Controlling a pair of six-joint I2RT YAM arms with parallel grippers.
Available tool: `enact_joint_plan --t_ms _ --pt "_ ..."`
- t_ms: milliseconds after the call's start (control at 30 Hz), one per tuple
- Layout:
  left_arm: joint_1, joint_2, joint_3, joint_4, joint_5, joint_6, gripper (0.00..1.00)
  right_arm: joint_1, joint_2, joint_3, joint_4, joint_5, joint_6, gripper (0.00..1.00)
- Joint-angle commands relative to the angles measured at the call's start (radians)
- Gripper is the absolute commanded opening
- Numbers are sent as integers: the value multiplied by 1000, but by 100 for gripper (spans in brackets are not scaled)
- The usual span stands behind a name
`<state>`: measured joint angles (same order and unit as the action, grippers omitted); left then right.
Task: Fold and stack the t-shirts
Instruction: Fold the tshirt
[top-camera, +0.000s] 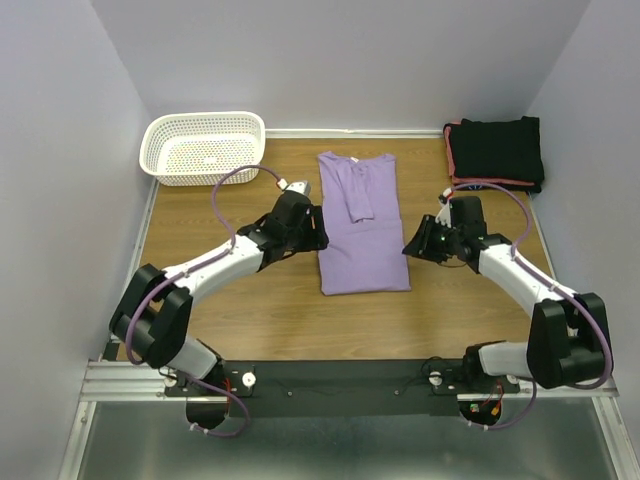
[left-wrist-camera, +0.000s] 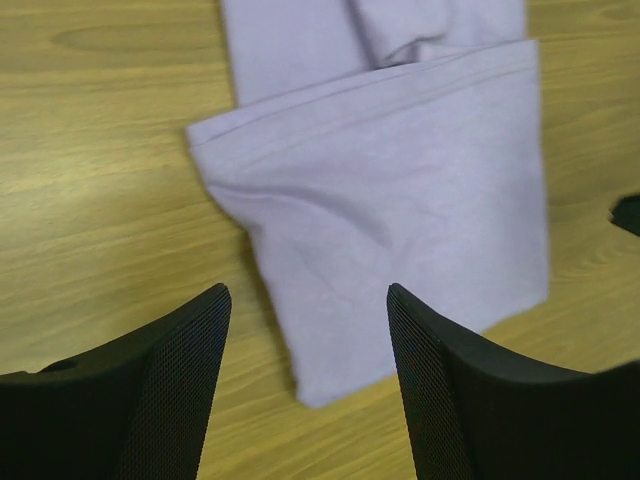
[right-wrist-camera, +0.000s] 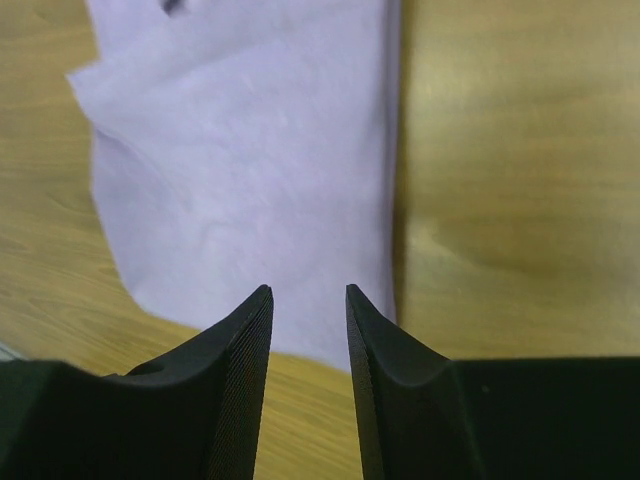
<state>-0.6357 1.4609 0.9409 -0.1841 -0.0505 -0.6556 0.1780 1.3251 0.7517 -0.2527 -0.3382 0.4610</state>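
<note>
A lavender t-shirt (top-camera: 360, 225) lies flat in the middle of the table, folded into a long narrow strip with one sleeve laid over its upper part. My left gripper (top-camera: 318, 226) hovers at its left edge, open, nothing between the fingers; the left wrist view has the shirt's (left-wrist-camera: 390, 200) near corner between them. At the shirt's right edge my right gripper (top-camera: 412, 245) stands open a little, empty, above the cloth (right-wrist-camera: 250, 170). Folded black t-shirts (top-camera: 497, 150), one with a coral-red edge, are stacked at the back right corner.
A white mesh basket (top-camera: 204, 146) stands at the back left corner. Walls close the table on three sides. Bare wood (top-camera: 300, 320) lies between the shirt and the arm bases.
</note>
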Motion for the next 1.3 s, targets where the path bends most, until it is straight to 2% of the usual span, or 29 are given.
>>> enact_joint_plan --t_ms 0,200,367,467,633,700,733,767,867,1267 --pt "18 105 18 3 -109 10 72 12 -58 -61 -88 57 -38 43" --pt "48 303 153 -6 -109 62 63 12 -98 -81 -94 44 -47 44" --pt "62 397 235 -25 -112 82 57 12 -119 -95 -95 42 -51 44" --pt "64 438 269 -26 -106 103 47 12 -116 -101 -97 42 -56 44" --pt "62 486 306 -37 -88 126 38 12 -112 -101 -99 44 -59 44" --pt "64 489 306 -35 -80 128 31 12 -112 -100 -97 48 -61 44" --pt "64 486 311 -34 -81 134 21 11 -112 -100 -97 48 -61 44" --pt "62 481 314 -29 -83 139 17 12 -109 -98 -97 50 -62 44" --pt "64 461 329 -3 -78 190 9 12 -106 -103 -97 48 -62 44" --pt "64 481 371 132 -20 300 8 12 -89 -123 -95 54 -73 44"
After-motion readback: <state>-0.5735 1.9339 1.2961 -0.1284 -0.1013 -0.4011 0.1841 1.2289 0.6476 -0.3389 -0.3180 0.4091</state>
